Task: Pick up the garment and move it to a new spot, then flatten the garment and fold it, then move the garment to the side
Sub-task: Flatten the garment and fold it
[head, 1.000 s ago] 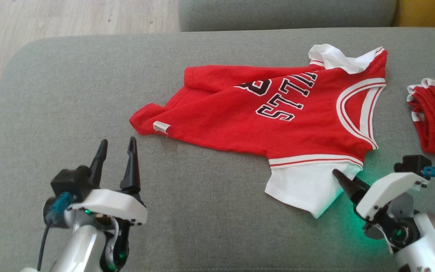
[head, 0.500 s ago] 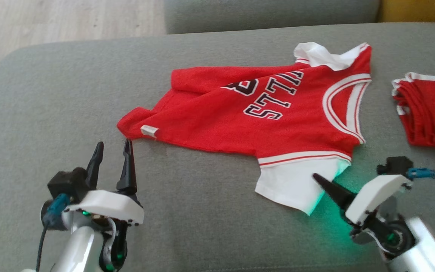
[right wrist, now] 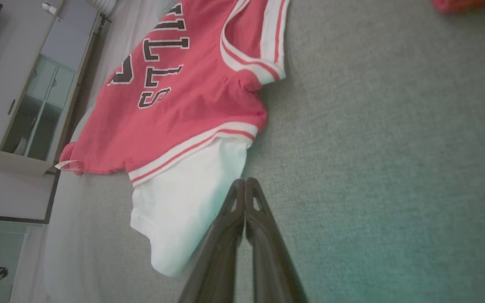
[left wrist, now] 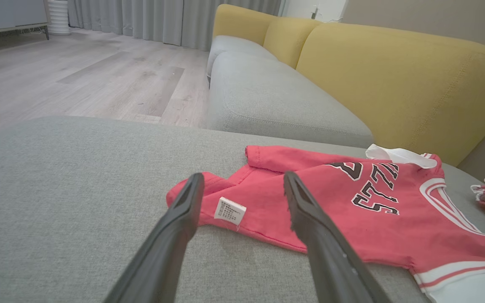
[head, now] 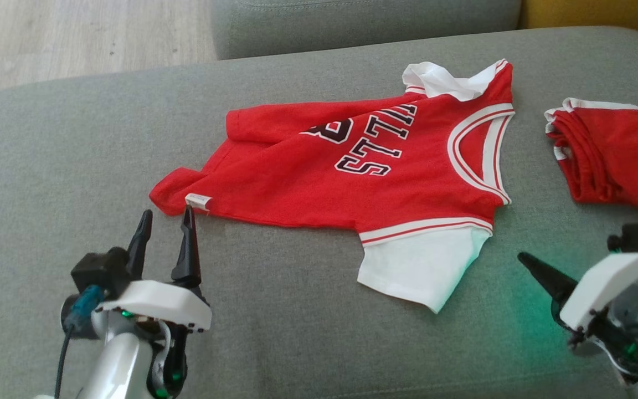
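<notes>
Head view takes in much of the grey cushion (head: 47, 166) from above, with the red jersey (head: 308, 177) lying across its middle, neck to the right, hem to the left, partly creased, one white sleeve (head: 418, 271) spread toward the robot. A second red garment (head: 612, 160) lies bunched at the right edge, well apart from the jersey. Left wrist view adds what the head view lacks: grey curtains (left wrist: 141, 21). Right wrist view, rolled sideways, brings in a pale cabinet (right wrist: 36, 113) beyond the jersey. Both arms reach in low from the near edge. The left gripper (head: 166, 213) points up the head view at the jersey's hem corner, its fingers spread wide and holding nothing; in its own view the left gripper (left wrist: 242, 176) frames the white label (left wrist: 230, 210) between its tips. The right gripper (head: 521, 257) slants in from the lower right, its fingers pressed together on nothing, the tip over bare cushion just beside the sleeve. In the right wrist view the two closed fingers (right wrist: 234, 219) meet at a single point next to the sleeve's edge.
</notes>
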